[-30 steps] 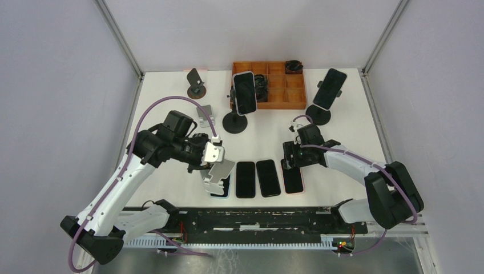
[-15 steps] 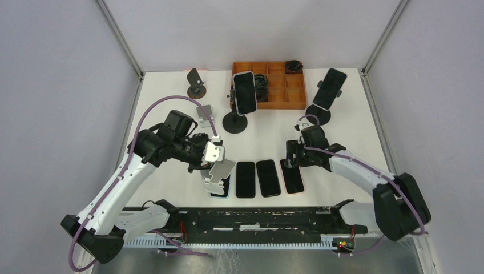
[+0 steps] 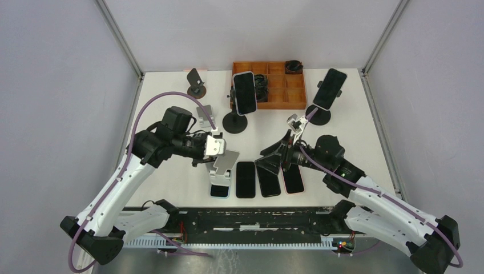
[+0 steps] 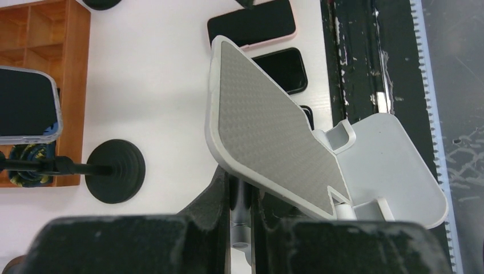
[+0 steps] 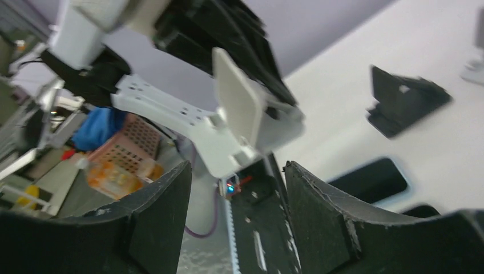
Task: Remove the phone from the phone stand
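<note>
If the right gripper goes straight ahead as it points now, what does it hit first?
Probably the white phone stand held by the left gripper; it sits dead ahead of the right gripper, distance unclear.

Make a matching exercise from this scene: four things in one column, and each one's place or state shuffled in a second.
1. white stand
2. orange tray
3. right tool
4. pink-edged phone

A. open, holding nothing
B. lying flat at the right end of the phone row
C. clamped in the left tool
D. at the far edge of the table

Pairs: 1-C, 2-D, 3-A, 4-B
</note>
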Motion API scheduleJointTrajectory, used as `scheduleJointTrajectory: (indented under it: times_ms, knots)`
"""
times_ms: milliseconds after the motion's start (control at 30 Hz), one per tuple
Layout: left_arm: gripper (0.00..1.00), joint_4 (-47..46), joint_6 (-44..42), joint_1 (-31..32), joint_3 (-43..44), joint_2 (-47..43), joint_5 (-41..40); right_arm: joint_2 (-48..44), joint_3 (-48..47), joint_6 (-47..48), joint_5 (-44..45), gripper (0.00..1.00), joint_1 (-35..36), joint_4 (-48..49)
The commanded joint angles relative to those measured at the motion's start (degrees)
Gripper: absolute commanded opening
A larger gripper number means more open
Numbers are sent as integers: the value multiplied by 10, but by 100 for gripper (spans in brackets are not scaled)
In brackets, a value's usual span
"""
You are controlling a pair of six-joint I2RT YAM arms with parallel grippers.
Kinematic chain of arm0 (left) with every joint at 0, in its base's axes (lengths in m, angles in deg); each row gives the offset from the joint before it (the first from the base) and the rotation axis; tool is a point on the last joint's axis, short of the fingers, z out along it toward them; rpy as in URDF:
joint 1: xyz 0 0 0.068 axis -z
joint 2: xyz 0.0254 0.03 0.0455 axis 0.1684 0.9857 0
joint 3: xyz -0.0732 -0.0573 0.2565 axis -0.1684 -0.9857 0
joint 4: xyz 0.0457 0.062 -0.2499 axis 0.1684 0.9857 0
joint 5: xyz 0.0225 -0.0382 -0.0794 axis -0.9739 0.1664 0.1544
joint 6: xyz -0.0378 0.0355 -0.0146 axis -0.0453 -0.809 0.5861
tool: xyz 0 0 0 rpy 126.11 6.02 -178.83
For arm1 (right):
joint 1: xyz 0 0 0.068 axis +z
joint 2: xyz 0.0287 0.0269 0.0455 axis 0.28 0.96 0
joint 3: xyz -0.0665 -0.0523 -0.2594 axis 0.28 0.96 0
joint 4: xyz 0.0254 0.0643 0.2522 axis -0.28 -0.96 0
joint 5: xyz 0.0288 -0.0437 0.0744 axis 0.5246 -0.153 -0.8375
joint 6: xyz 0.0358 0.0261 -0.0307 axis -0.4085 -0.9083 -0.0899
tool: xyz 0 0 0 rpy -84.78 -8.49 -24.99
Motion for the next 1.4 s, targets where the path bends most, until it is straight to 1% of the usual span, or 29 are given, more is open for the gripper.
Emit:
scheduleJointTrajectory:
  times_ms: [0, 67, 233, 500, 600, 667, 767, 867, 900, 1033, 1067, 1133, 1167, 1200, 1233, 1267, 1367]
  knots:
    - [2, -67, 69, 2, 39, 1, 31, 34, -16, -81, -30, 65, 25, 184]
    - [2, -68, 79, 2, 51, 6, 37, 56, -29, -87, -34, 64, 37, 203]
    - [2, -84, 108, 2, 75, 6, 57, 100, -52, -86, -34, 59, 58, 216]
    - [2, -84, 116, 3, 86, 10, 83, 141, -74, -108, -35, 51, 77, 265]
    - [2, -84, 109, 3, 82, 6, 82, 156, -73, -133, -39, 44, 82, 307]
    - [2, -84, 100, 3, 77, 3, 78, 163, -74, -145, -43, 36, 84, 324]
    - [2, -72, 71, 3, 72, 0, 71, 168, -69, -160, -44, 18, 85, 344]
    - [2, -41, 21, 4, 69, 0, 57, 163, -58, -175, -42, 3, 86, 361]
    - [2, -37, 8, 4, 64, -1, 51, 160, -56, -179, -41, 0, 86, 362]
    - [2, -34, -23, 4, 53, -7, 39, 153, -49, -176, -41, 0, 86, 357]
    - [7, -34, -24, 4, 55, -5, 38, 151, -49, -167, -40, 0, 85, 343]
    - [33, -34, -23, 4, 61, -2, 33, 146, -49, -136, -36, 0, 85, 305]
    - [44, -34, -21, 4, 65, -3, 29, 140, -49, -112, -32, 0, 85, 277]
    - [55, -31, -20, 4, 70, -3, 25, 133, -51, -85, -27, 0, 85, 246]
    - [69, -19, -27, 4, 77, -1, 22, 125, -57, -43, -18, 0, 85, 198]
    - [77, 0, -39, 4, 87, 2, 21, 116, -67, 8, -1, 0, 85, 137]
    - [91, 77, -76, 4, 110, 16, 15, 95, -89, 123, 43, 0, 85, 10]
